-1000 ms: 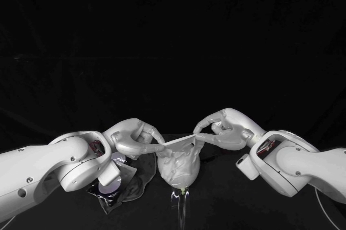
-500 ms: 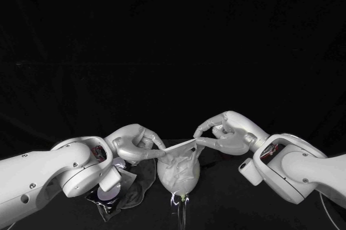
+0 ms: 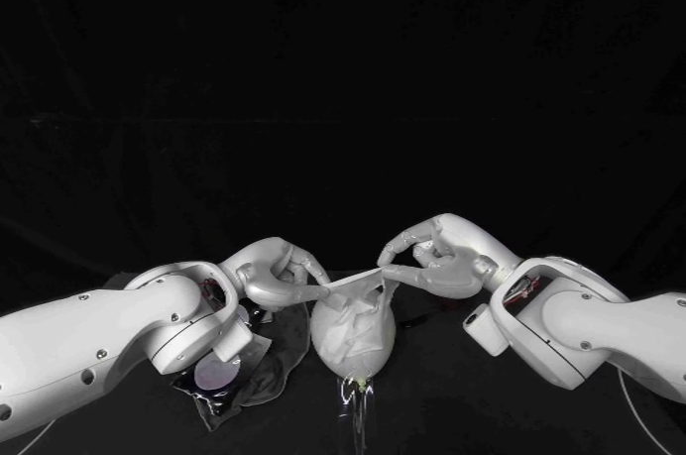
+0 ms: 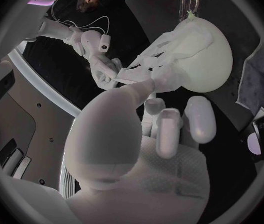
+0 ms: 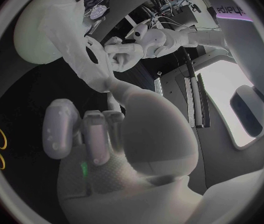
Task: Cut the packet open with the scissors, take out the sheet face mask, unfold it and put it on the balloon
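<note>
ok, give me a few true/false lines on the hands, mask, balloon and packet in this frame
1. The left hand and the right hand both hold the sheet mask by its upper edge. True.
2. The sheet mask is inside the packet. False: it is out, hanging against the balloon.
3. The packet lies on the robot's left of the balloon. True.
4. The right hand holds scissors. False: it pinches the mask's edge.
</note>
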